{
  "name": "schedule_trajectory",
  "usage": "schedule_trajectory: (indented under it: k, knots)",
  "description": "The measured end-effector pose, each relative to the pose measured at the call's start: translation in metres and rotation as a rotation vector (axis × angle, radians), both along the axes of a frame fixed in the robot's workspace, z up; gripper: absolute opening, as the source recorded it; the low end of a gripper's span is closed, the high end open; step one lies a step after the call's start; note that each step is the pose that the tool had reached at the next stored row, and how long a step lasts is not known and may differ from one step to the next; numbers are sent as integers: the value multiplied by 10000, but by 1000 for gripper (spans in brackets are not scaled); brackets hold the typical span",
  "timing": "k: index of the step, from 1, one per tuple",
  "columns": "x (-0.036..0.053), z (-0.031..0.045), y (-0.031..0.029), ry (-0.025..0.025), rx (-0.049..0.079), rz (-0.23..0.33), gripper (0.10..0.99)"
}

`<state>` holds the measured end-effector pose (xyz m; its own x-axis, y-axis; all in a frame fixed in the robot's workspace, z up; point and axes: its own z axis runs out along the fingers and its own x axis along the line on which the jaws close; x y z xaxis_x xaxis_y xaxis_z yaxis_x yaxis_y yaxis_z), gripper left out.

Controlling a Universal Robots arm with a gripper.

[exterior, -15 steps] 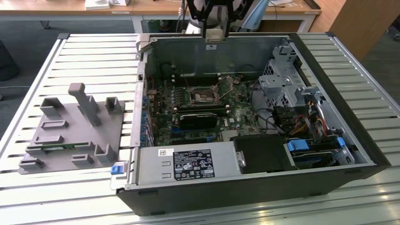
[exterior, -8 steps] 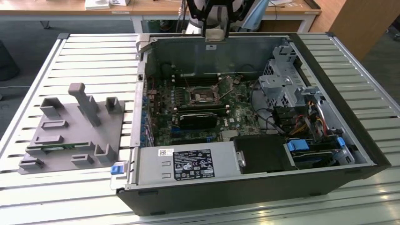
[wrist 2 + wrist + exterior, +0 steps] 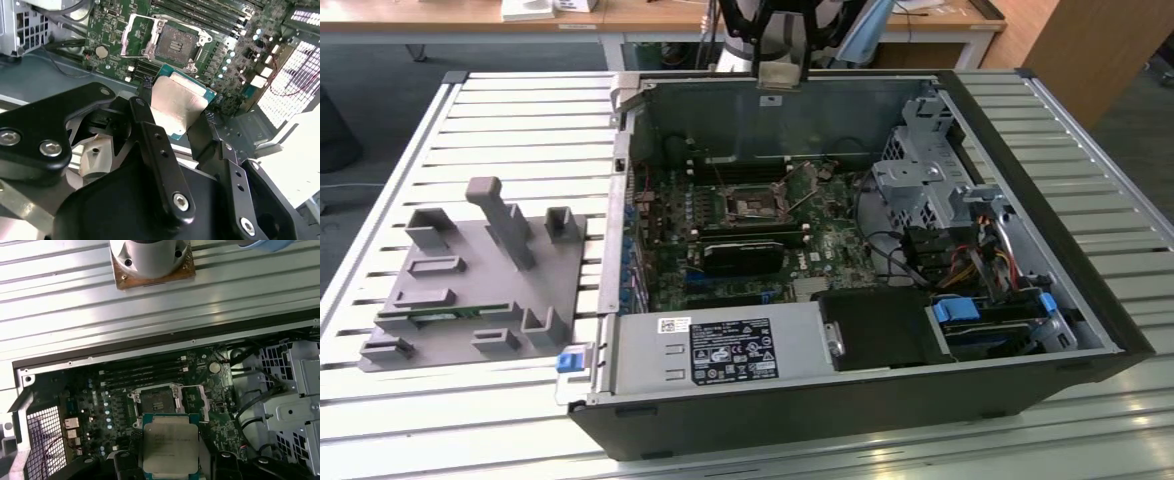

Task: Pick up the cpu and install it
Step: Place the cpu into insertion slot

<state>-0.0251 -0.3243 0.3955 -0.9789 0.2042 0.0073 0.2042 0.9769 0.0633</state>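
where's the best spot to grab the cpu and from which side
By two opposite thin edges, from the metal-top side, as the gripper holds the cpu now. It is flat and square: only the edges give parallel faces, leaving the underside free for the socket.

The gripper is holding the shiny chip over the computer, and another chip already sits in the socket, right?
No, the socket is empty, as the first wrist view shows. The gripper does hold the cpu over the computer.
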Motion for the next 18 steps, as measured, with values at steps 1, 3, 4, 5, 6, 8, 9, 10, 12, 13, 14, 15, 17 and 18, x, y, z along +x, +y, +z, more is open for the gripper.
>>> schedule_trajectory:
  k: [1,3,4,5,6,8,9,10,12,13,14,15,17,18]
  knots:
    - [0,-1,0,0,1,-152,533]
    - [0,-3,0,1,0,-480,533]
    - [0,-5,0,0,0,-638,533]
    - [0,-6,0,0,1,-787,533]
    - [0,-8,1,0,1,-923,533]
    - [0,-12,1,0,1,-1261,533]
    - [0,-13,1,1,1,-1425,533]
    - [0,-16,1,0,1,-1598,533]
    - [0,-21,1,0,1,-1910,533]
    - [0,-23,1,0,1,-2059,533]
    - [0,-26,1,0,1,-2186,533]
    - [0,-28,1,0,0,-2316,533]
    - [0,-32,1,0,-1,-2615,533]
    - [0,-34,2,0,0,-2758,533]
